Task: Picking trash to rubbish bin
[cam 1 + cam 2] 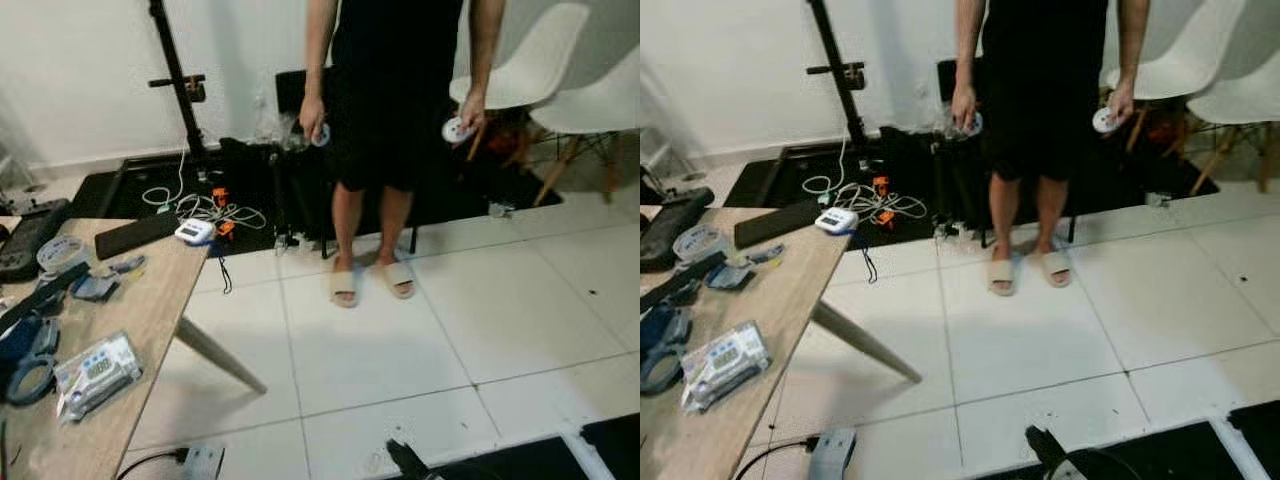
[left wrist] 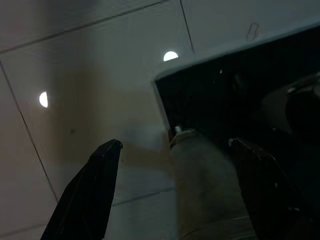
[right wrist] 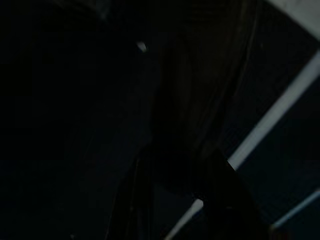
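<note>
Trash has yet to be spotted, so the search goes on across the floor (image 1: 380, 340), left gripper (image 2: 172, 150) spread and empty, right gripper's state unclear.

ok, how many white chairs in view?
2. Both stand at the back on the robot's right, behind the person: one chair nearer the person, the other chair at the picture's edge, partly cut off. More may be hidden out of frame.

The head views are evenly lit and slightly soft, with dull glare on the white floor tiles (image 1: 360, 340) and a faint shadow under the table (image 1: 150, 310). The left wrist view is dim, two round light reflections (image 2: 170, 56) at 12 and 9 o'clock; the right wrist view is nearly black.
</note>
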